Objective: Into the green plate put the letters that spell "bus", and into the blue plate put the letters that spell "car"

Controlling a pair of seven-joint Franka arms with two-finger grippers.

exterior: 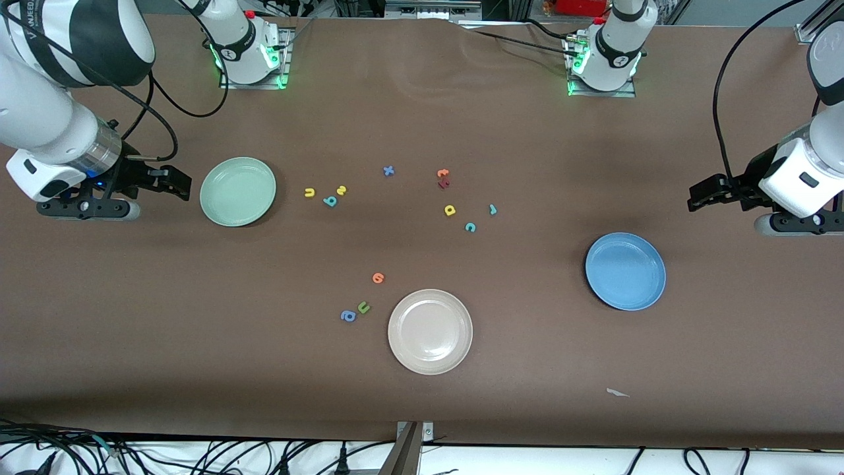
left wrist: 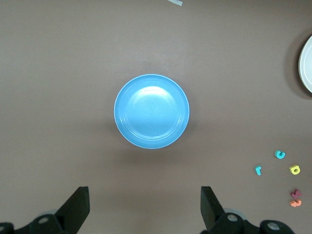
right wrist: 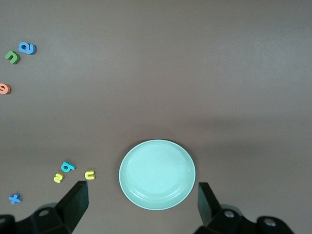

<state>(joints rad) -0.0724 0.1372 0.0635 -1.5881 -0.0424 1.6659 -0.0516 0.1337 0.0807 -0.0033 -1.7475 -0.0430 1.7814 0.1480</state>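
Letters of "bus", a yellow "u" (exterior: 309, 192), yellow "s" (exterior: 341, 190) and teal "b" (exterior: 330, 201), lie beside the green plate (exterior: 238, 191). Teal "c" (exterior: 470, 227), teal "r" (exterior: 492, 210) and yellow "a" (exterior: 450, 210) lie mid-table, well apart from the blue plate (exterior: 625, 271). Left gripper (left wrist: 144, 208) and right gripper (right wrist: 142, 207) wait at their table ends, jaws wide and empty.

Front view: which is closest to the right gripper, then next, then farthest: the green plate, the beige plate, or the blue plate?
From the right gripper, open at its end of the table:
1. Green plate, right beside the gripper.
2. Beige plate, mid-table, nearest the front camera.
3. Blue plate, toward the left arm's end.
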